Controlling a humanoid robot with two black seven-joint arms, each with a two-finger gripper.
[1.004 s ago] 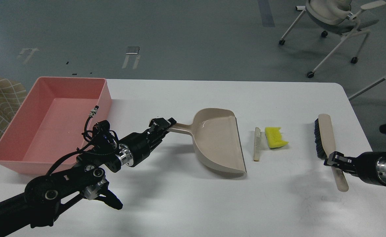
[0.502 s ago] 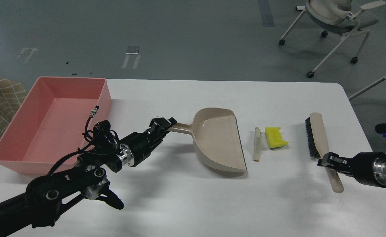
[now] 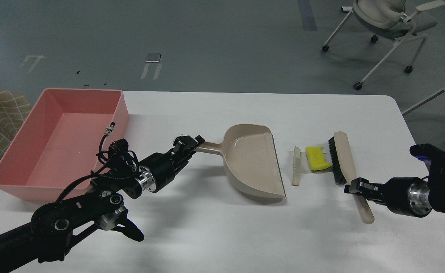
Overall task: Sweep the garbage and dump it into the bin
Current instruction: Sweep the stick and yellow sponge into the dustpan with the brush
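Head view: left gripper (image 3: 193,143) clamped on dustpan (image 3: 253,159) handle, pan mouth facing right on white table (image 3: 215,227). Right gripper (image 3: 355,186) pinching brush (image 3: 340,159) handle, bristles touching yellow sponge piece (image 3: 316,157); off-white wedge (image 3: 296,165) between sponge and pan lip. Pink bin (image 3: 55,140) well apart at far left. Risk: thin wedge sliding under pan lip, or sponge rolling past bristles.
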